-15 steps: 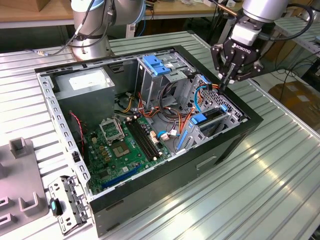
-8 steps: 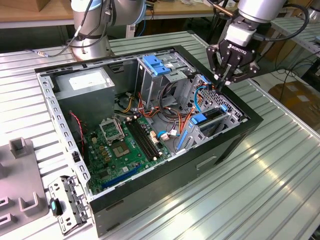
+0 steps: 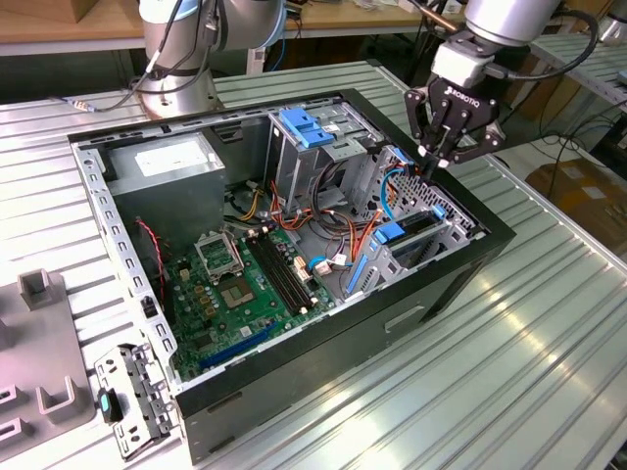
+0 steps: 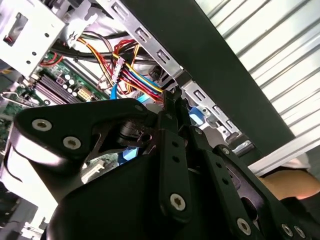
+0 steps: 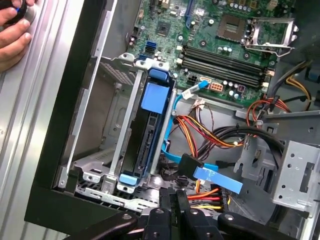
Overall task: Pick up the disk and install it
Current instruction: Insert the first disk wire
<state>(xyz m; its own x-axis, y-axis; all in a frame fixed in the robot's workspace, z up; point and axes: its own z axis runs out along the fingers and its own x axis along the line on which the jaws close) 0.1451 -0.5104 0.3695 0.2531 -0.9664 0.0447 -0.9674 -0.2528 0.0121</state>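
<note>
Disk (image 5: pixel 150 130) in bay beneath claw (image 5: pixel 179 197)

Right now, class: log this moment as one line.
tool: nearly shut, likely on something, above case edge | disk: standing in drive cage | person's hand: beside case

A counter (image 3: pixel 549 323) of ribbed, pale metal slats fills most of the exterior view, its grooves running diagonally. A grey moulded tray (image 3: pixel 34 362) with raised blocks lies at the exterior view's left edge of it. Behind the counter, along the top of the view, runs a wooden workbench (image 3: pixel 59 29) with a light brown top. At the exterior view's right, beyond the counter's edge, brown cardboard boxes (image 3: pixel 583 191) sit lower down, near dark cables. The light is even and bright.
</note>
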